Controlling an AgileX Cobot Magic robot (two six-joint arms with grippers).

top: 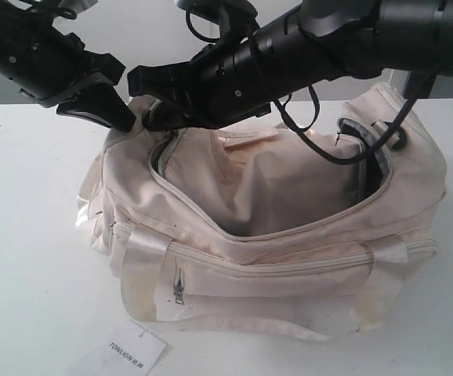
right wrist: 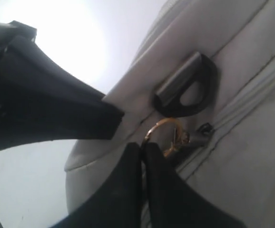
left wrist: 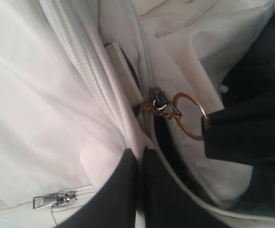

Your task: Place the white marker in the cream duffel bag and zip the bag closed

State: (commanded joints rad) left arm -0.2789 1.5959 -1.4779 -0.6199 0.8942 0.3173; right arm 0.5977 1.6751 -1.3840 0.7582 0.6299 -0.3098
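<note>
1. Right claw is closed, pinching the gold zip ring, upper left of the exterior frame.
2. Left claw is closed, seems to nip bag fabric just beside.
3. Bag sits mid-frame, mouth wide open; marker not visible, likely inside.
4. Step: zipping. Next move: drag the ring right along the curve while the left claw anchors.

Matte black cylindrical links, looped black cables above the cream duffel bag, tapered, possibly rubber-faced tool fingers.
</note>
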